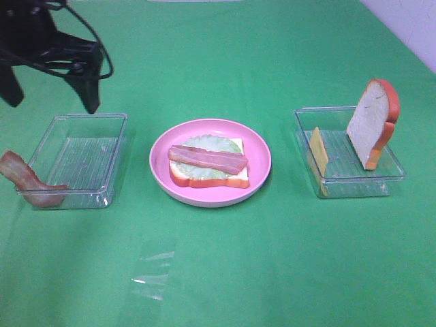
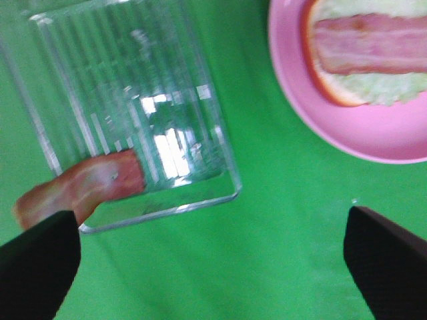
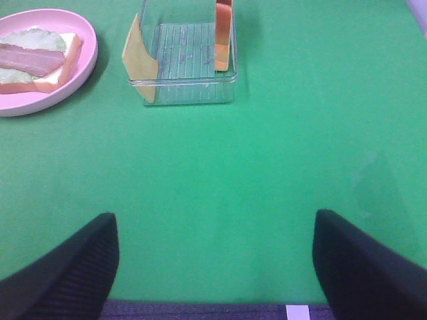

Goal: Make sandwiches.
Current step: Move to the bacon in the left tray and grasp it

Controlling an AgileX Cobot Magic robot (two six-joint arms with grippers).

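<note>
Sandwich [image 1: 208, 165] sits half-built on the pink plate [image 1: 262, 160] mid-worktop. From high up, my left pincer [image 1: 51, 97] hangs above the left tray's [image 1: 102, 136] far edge, with a bacon strip [image 1: 27, 180] draped over its near-left corner. Left wrist: jaws wide and empty, the strip lying roughly along their closing line, so I'd judge a wrist turn is needed. Right wrist: right pincer [image 3: 213, 267] is also wide, well apart from the cheese slice [image 3: 139, 63].

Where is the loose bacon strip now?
Exterior high view: the loose bacon strip drapes over the left tray at its front-left corner, left of the pink plate.
</note>
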